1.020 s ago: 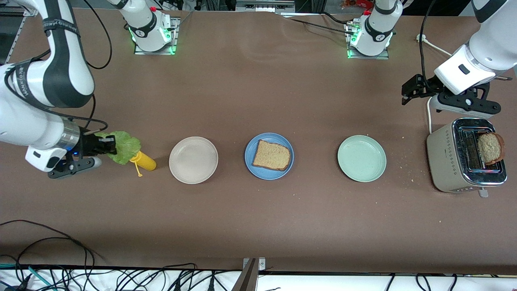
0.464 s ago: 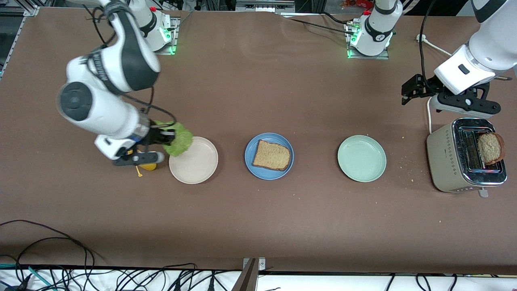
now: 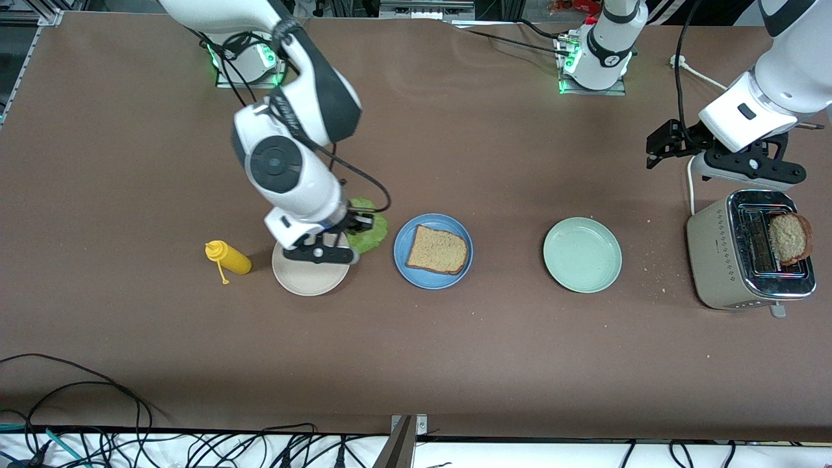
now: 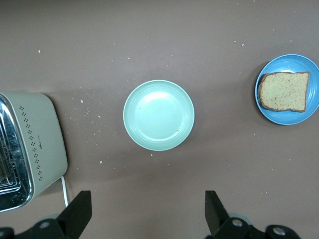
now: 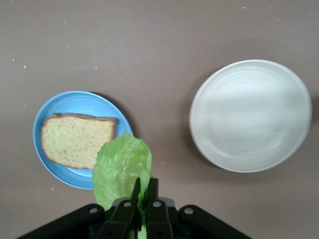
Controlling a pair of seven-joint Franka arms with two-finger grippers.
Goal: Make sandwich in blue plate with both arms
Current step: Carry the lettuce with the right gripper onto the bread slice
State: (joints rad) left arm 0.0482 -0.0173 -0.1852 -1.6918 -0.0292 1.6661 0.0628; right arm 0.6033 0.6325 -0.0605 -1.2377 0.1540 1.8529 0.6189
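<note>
Both arms are glossy white Frankas with dark grey joint sections. The right arm (image 3: pixel 286 162) shows a round dark grey cap on its wrist joint and thin black cables looping along it. The left arm (image 3: pixel 773 84) ends in a black bracket. Green lights glow at both bases (image 3: pixel 247 62).

Sky-blue plate (image 3: pixel 433 251) carrying a speckled tan-brown bread slice (image 3: pixel 437 249) with darker crust; beside it, ruffled bright green lettuce (image 5: pixel 121 168) and a beige plate (image 3: pixel 311 273). Toward the left arm's end from the blue plate, a pale green plate (image 3: pixel 582 255) and a beige-and-chrome toaster (image 3: pixel 747 252). Past the beige plate, a yellow squeeze bottle (image 3: pixel 227 259), all on brown table (image 3: pixel 455 364).
</note>
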